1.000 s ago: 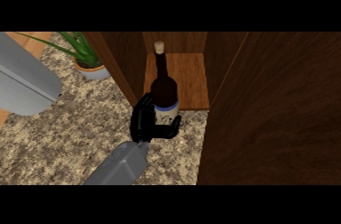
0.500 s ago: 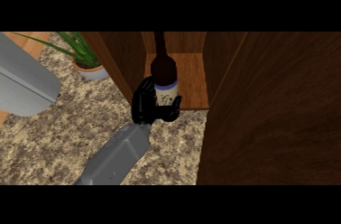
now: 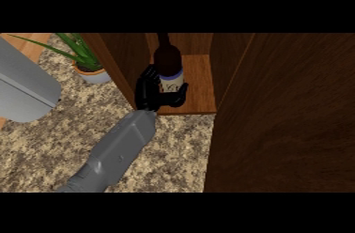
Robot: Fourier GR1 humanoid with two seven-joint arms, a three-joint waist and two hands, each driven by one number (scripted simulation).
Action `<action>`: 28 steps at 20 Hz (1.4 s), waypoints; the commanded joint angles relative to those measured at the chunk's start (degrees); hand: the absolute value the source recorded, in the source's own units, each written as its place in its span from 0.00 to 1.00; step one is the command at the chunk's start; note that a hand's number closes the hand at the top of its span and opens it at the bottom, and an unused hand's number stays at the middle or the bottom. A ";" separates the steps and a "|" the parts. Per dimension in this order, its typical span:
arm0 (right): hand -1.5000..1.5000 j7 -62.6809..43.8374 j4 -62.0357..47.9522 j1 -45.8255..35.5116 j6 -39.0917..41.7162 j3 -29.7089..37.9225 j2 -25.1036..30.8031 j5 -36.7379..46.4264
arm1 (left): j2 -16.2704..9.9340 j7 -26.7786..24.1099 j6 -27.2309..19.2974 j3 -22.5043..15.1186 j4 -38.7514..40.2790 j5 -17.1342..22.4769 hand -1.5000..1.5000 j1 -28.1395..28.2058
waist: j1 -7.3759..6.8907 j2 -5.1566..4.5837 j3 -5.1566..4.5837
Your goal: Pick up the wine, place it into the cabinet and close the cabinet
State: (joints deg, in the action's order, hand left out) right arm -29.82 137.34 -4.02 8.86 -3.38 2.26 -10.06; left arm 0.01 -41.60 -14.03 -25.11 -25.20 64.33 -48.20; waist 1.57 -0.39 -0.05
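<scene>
Head view looks steeply down: the left black hand [image 3: 154, 93] on its grey forearm [image 3: 114, 154] has its fingers curled round the dark glass wine bottle with the pale label [image 3: 168, 67], holding it upright just inside the open dark-wood cabinet [image 3: 125, 58], over the front edge of its lighter wooden shelf [image 3: 197, 86]. Tight fit on the left (the hand's back is right against the cabinet's left wall), while the shelf shows bare wood to the bottle's right, up to the big dark-brown open cabinet door [image 3: 284, 114] filling the right side. The bottle's neck runs out past the top of the picture. The counter is speckled beige granite [image 3: 42, 157]. A green spiky plant in a pale pot [image 3: 90, 70] sits left of the cabinet, and a large grey shape [image 3: 24, 89] covers the left edge, can't tell what it is.
</scene>
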 commanded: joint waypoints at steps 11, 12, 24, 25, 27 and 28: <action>0.00 3.68 -3.42 -2.10 0.81 1.80 0.00 -1.08 | -0.01 8.87 -2.25 3.95 12.02 1.13 1.00 -14.29 | 1.32 -0.47 0.03; 0.00 4.58 -3.19 -0.37 1.83 0.71 0.00 -1.00 | 0.00 6.62 -1.18 3.00 12.09 1.33 1.00 -12.31 | 1.96 -0.60 0.02; 0.00 5.56 -9.26 -4.50 2.28 -0.47 -0.38 -0.46 | -0.01 4.85 -1.48 -0.57 10.41 5.57 1.00 -9.70 | 4.05 -1.29 0.01; 0.00 3.31 -6.33 -5.08 0.85 -0.09 -0.59 -1.25 | -0.01 4.88 -1.42 0.20 10.87 6.33 1.00 -10.51 | 3.93 -1.11 -0.02; 0.00 3.20 -3.93 -2.56 2.29 -1.57 -0.09 -1.67 | -0.01 2.87 -2.78 -1.43 10.22 6.71 1.00 -8.65 | 5.52 -1.28 -0.03; 0.00 3.89 -5.88 -5.01 1.83 -3.16 -0.99 -0.11 | -0.01 4.34 -4.36 -2.90 7.98 7.50 1.00 -8.95 | 6.08 -1.41 -0.06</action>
State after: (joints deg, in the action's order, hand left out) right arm -26.49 132.12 -8.05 10.45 -4.77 1.86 -10.84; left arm -0.12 -38.08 -15.74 -25.83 -15.61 70.17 -57.90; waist 6.25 -1.45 -0.06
